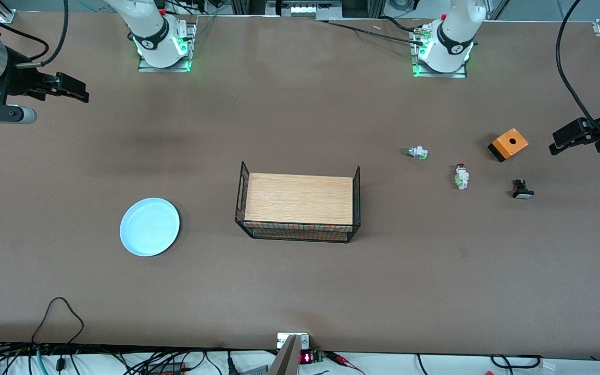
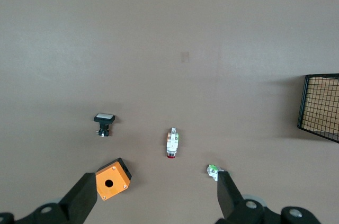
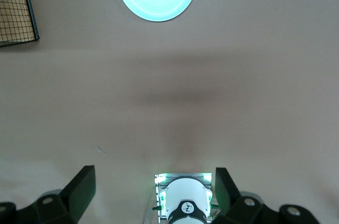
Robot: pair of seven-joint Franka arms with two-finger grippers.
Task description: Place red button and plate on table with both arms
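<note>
The small red-capped button [image 1: 461, 175] lies between a white switch [image 1: 416, 152] and a black button [image 1: 522, 189]; the left gripper [image 1: 571, 136] and the right gripper [image 1: 71, 88] both hang wide, empty.

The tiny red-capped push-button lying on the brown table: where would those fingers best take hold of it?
Probably from straight above, across the whitish blocky body of the red-capped push-button. It lies on its side on the brown table, cap toward the robots' bases, so its long flat flanks face sideways. The open left gripper, over the table's left-arm end, is closest.
</note>
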